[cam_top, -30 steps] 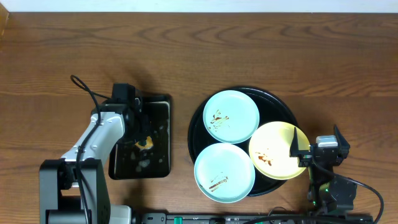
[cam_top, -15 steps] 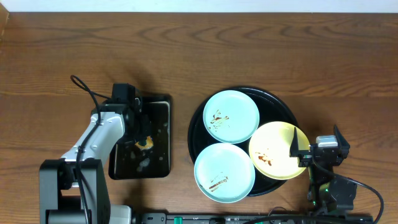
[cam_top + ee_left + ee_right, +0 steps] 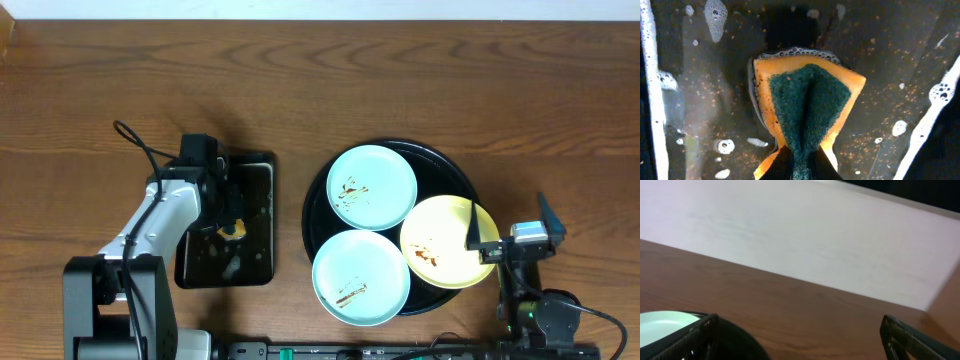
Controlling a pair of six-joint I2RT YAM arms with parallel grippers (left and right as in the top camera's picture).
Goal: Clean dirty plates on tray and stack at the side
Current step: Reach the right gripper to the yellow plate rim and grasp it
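The round black tray (image 3: 445, 165) holds three smeared plates: a pale blue one (image 3: 372, 187) at the back, a pale blue one (image 3: 361, 277) at the front and a pale yellow one (image 3: 447, 242) at the right. My left gripper (image 3: 800, 167) is shut on an orange sponge with a green scouring face (image 3: 807, 107), which is pressed into soapy water in the rectangular black tray (image 3: 256, 270). My right gripper (image 3: 508, 224) is open and empty at the round tray's right edge, beside the yellow plate; its fingers (image 3: 800, 335) frame bare table.
The rectangular tray's water (image 3: 700, 100) carries foam bubbles and brown specks. A black cable (image 3: 135, 140) loops above the table from the left arm. A pale wall (image 3: 800, 240) rises behind the table.
The right gripper has tilted up slightly at the round tray's right edge. The left gripper and the sponge have not visibly moved.
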